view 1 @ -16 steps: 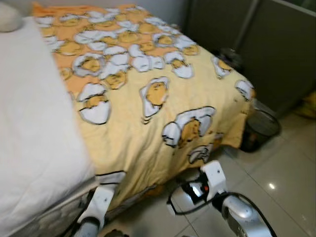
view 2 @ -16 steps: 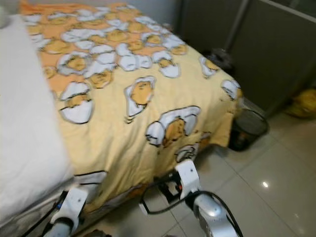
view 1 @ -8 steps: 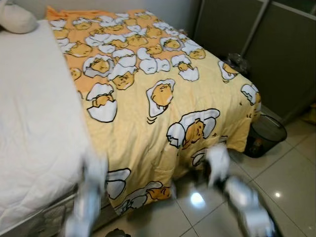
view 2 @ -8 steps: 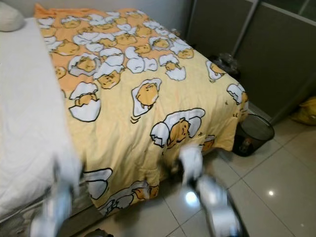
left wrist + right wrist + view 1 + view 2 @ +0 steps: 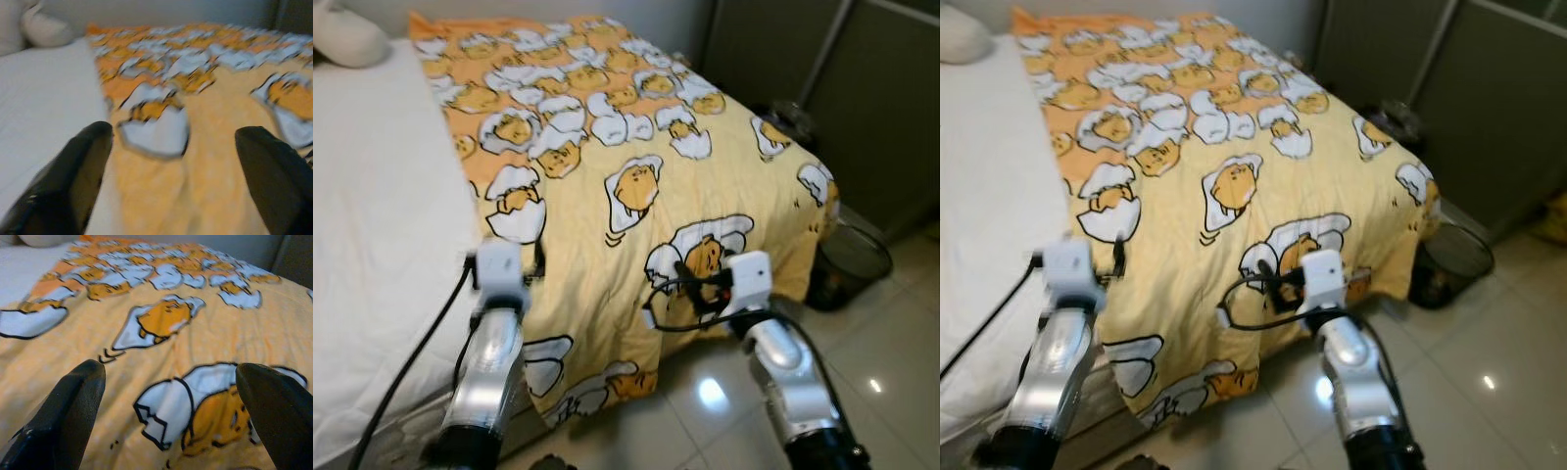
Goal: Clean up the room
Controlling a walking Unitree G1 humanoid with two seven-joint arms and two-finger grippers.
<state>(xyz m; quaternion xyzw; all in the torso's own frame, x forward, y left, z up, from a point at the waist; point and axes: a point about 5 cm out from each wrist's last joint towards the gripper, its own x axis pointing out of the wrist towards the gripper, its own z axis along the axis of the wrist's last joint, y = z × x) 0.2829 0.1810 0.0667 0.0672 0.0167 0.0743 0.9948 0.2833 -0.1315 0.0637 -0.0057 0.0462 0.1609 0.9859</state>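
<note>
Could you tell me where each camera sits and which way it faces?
Left eye, right eye: on the head, looking down at the yellow blanket on the bed; both silver arms show.
Left wrist: on that arm, along the open left tool toward the blanket's edge beside the white sheet.
Right wrist: along the open right tool over the blanket.
All share the blanket.

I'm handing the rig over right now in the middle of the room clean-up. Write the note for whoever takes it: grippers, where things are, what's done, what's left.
Left gripper: open, empty, raised over the near edge of the yellow blanket, beside the white sheet.
Right gripper: open, empty, raised over the blanket's lower part near the bed's foot.
The blanket covers the bed's right half and hangs over the foot toward the floor; the sheet is bare on the left, pillow at the head. A dark wire bin stands by the bed's corner.
Done: blanket spread over the bed and let go.
Left: probably leave the blanket as it lies and move on to the rest of the room.
</note>
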